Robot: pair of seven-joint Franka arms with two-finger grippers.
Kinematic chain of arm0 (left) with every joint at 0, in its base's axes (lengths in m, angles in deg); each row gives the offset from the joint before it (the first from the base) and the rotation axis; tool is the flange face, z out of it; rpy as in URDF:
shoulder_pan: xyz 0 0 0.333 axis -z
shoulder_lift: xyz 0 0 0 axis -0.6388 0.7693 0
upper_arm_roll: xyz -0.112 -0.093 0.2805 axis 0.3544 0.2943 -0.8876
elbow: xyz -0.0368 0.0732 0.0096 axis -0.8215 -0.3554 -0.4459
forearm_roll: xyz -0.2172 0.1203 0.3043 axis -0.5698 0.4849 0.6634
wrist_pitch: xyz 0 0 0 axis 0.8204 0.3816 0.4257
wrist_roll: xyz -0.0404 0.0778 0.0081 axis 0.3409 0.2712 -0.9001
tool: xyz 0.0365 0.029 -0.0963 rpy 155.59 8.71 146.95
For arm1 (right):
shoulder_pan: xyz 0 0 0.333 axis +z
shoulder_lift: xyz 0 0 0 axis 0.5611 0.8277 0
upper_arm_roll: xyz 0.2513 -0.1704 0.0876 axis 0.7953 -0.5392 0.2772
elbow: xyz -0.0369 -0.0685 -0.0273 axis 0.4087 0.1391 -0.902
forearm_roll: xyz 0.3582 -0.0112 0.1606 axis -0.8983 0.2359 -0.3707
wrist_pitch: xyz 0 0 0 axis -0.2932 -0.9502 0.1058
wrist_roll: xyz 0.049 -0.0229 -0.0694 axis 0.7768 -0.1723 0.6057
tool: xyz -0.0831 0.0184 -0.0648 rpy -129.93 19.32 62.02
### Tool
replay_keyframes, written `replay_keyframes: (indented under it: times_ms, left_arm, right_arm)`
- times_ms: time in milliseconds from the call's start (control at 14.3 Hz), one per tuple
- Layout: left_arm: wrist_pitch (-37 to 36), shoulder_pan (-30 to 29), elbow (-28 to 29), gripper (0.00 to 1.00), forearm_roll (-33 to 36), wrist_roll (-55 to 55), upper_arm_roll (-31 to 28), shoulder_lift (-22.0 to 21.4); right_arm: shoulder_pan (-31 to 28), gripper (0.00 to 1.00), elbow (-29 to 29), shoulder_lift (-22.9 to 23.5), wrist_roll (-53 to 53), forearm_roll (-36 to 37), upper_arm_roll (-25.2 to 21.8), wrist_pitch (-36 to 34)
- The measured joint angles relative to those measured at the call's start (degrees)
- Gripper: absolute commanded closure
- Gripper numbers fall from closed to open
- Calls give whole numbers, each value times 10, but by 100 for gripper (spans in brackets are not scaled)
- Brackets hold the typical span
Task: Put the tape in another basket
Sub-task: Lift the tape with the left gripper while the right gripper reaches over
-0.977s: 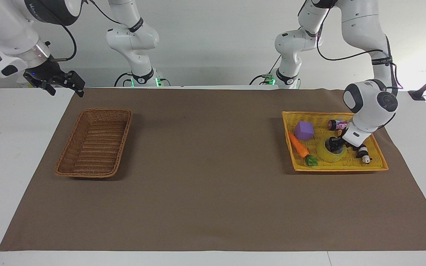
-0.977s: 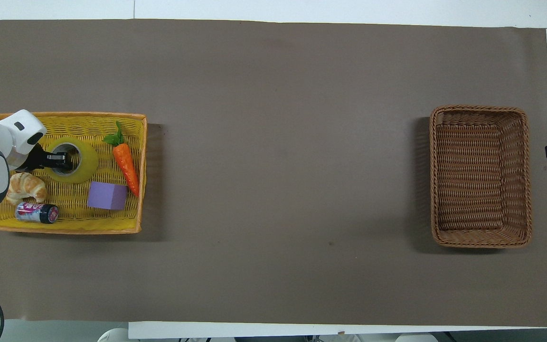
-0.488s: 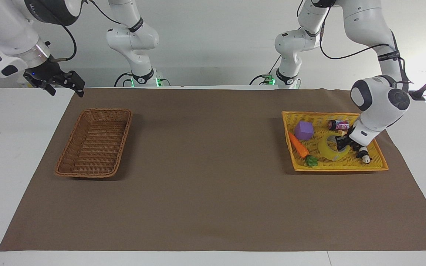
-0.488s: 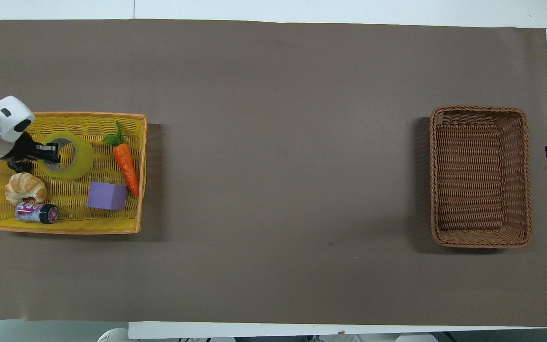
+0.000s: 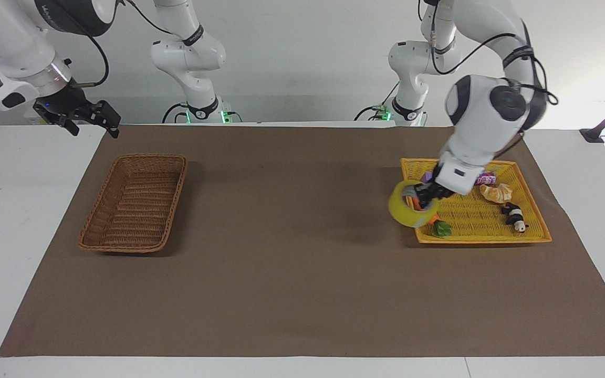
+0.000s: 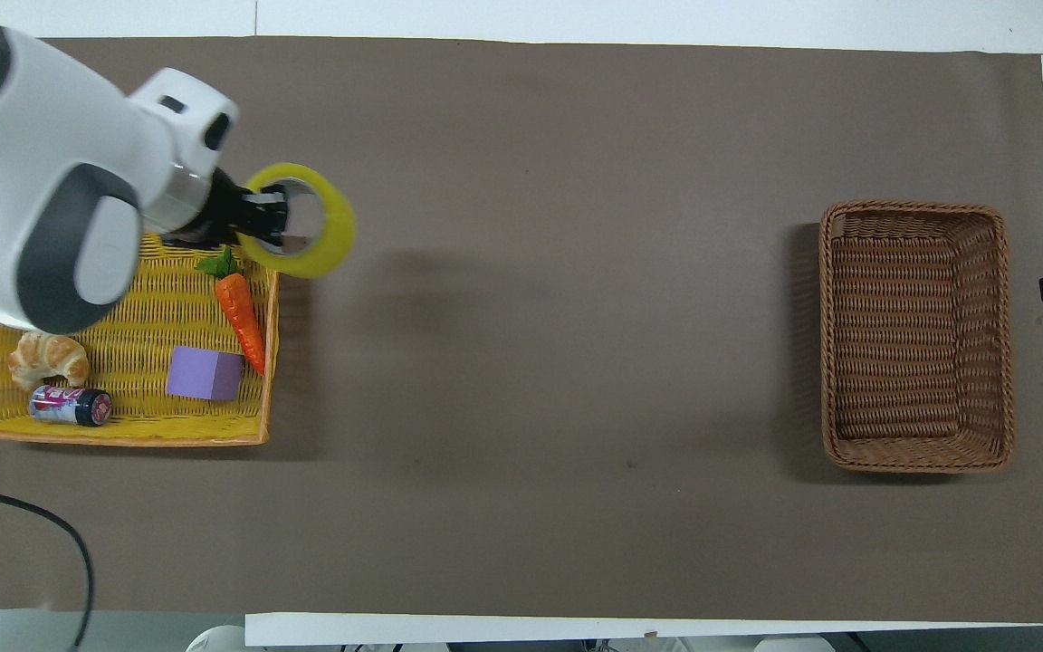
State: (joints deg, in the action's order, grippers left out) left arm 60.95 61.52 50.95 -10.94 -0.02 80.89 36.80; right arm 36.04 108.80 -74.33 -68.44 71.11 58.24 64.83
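Note:
My left gripper [image 5: 422, 199] is shut on the wall of the yellow tape roll [image 5: 406, 212] and holds it up in the air over the edge of the yellow plastic basket [image 5: 536, 220]. In the overhead view the tape [image 6: 327, 249] hangs on the left gripper [image 6: 270, 220], with its pale core showing. The brown wicker basket [image 5: 92, 231] stands at the right arm's end of the table, also seen from overhead [image 6: 1003, 344]. My right gripper [image 5: 104, 119] waits in the air beside the wicker basket, off the mat's corner.
The yellow plastic basket [image 6: 123, 430] holds a toy carrot [image 6: 244, 312], a purple cube [image 6: 204, 373], a croissant [image 6: 49, 357], a small can [image 6: 69, 405] and a small black-and-white figure [image 5: 515, 216]. A brown mat [image 5: 292, 252] covers the table between the baskets.
The left gripper has lifted the tape out of the yellow plastic basket and carried it up and toward the right arm's end. The right arm has not moved.

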Motion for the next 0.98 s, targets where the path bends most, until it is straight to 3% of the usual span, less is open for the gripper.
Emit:
replay_keyframes:
  times_ms: [209,628,837,977]
  left_arm:
    - [0,71,-12,100,-68,-77,1,0]
    - [-1,32,-18,100,-78,-52,-19,4]
    - [-2,34,-18,100,-78,-51,-17,5]
    - [-3,35,-18,100,-78,-51,-14,5]
  right_arm:
    - [0,1,0,0,0,0,0,0]
    - [1,1,0,0,33,-14,2,-3]
    - [3,1,12,0,73,-177,7,9]
    - [20,0,37,0,63,-301,19,55]
